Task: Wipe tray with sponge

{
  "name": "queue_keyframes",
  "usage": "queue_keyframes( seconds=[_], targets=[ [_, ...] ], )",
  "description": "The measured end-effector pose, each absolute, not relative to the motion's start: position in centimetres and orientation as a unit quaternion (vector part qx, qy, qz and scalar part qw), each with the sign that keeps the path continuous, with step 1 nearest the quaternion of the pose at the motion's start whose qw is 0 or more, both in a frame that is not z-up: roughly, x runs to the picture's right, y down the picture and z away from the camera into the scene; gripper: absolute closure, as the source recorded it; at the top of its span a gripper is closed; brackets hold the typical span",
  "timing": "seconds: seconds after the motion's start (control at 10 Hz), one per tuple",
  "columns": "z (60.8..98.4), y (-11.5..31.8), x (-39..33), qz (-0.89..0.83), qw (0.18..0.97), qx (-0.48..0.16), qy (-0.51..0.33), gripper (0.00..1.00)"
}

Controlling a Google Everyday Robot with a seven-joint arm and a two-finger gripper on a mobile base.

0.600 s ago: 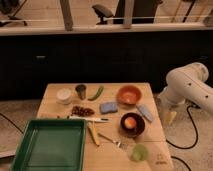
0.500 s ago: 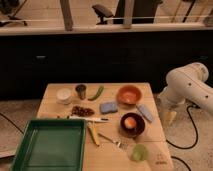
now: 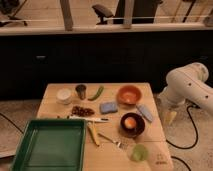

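Item: small soft blue rectangular sponge, well left of my tool. Likely light and squashy, so I pinch across its narrow width. Tool hangs beside the wooden counter; whether wide or narrow, I cannot tell.

- The tray looks like smooth green plastic with a faint sheen.
- The sponge looks soft, matt blue.
- The table is pale, matt wood.
- The orange bowl looks glossy.
- The gripper, hanging just beside the table's right edge, looks like pale matt plastic under the smooth white arm.
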State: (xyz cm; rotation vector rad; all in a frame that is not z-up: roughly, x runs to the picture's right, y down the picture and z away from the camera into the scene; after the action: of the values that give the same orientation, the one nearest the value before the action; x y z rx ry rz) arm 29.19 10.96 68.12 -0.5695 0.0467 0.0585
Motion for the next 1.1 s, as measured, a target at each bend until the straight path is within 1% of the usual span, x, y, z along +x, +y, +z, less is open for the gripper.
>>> queue_keyframes(
  seconds=[0.9,1.1],
  targets=[
    [68.1,11.0,29.2,0.029,0.959,-0.281,0.023,0.2],
    [68.3,10.5,27.9,0.034,0.96,-0.278,0.021,0.2]
  ],
)
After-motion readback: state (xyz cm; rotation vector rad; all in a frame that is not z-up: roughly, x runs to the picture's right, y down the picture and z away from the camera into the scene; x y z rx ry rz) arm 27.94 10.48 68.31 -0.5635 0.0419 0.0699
